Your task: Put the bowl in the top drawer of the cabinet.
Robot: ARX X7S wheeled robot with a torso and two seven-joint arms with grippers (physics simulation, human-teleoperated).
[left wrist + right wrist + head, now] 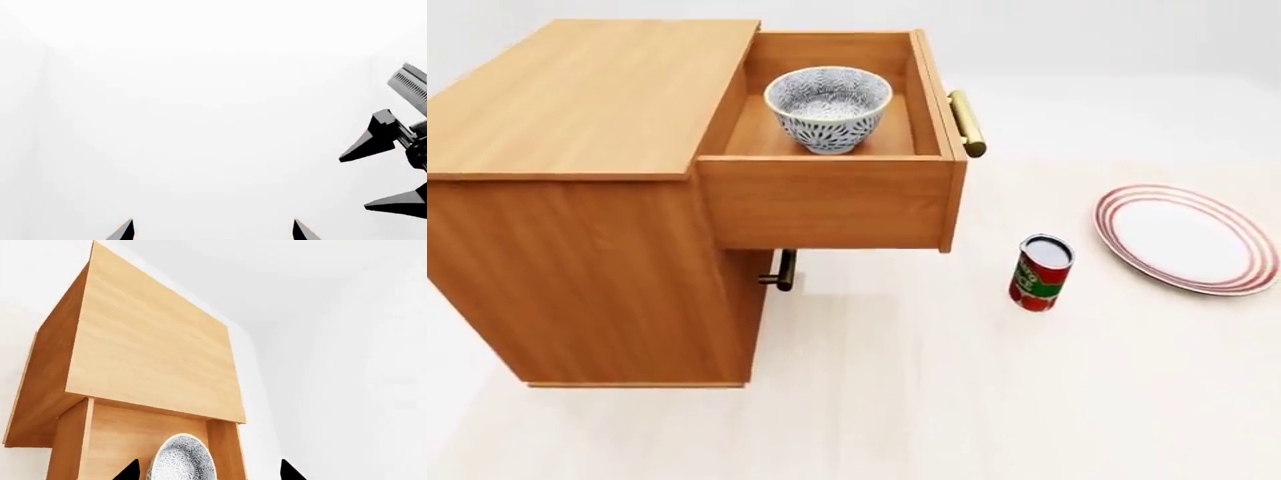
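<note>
Already, in the head view, the bowl (827, 108) sits upright inside the top drawer (827, 200), which stands pulled out from the cabinet (574, 150); neither claw shows here. It looks stiff, glazed, probably slippery and breakable, best taken by its rim. The left wrist view shows the left claw (212, 231) spread wide and empty, with the right claw (390, 175) beside it, also apart. The right wrist view looks down at the bowl between wide-set tips, not gripping it.

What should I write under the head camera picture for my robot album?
The speckled bowl sits upright in the cabinet's open top drawer, with a can and plate nearby.
</note>
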